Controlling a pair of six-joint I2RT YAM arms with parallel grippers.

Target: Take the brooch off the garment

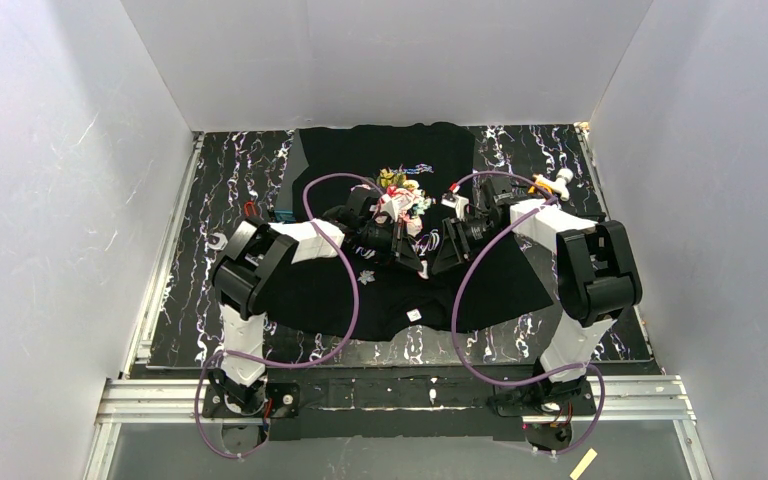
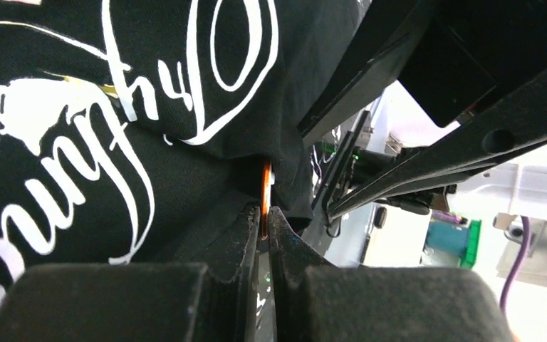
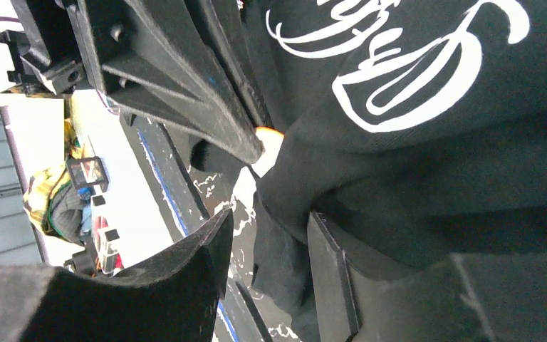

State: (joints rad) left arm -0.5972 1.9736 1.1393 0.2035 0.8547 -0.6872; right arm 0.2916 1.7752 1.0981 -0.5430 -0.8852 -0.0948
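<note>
My left gripper (image 2: 265, 217) is clamped on the orange brooch (image 2: 265, 187), ready to pull. At its 2 o'clock, my right gripper (image 3: 271, 239), jaws part-open, straddles a garment (image 3: 434, 164) fold as a brace.

We see a lab test cell. Around us, plain white panel walls (image 1: 60, 200) enclose a black, white-veined tabletop (image 1: 230, 200).

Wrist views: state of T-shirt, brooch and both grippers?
T-shirt: spread on the table, middle bunched up between the arms.
brooch: orange edge visible, pinched edge-on, fabric against it; can't tell if the pin is free.
left gripper: fingers shut on the brooch.
right gripper: fingers open, T-shirt fold hanging between them, against one finger only.
</note>
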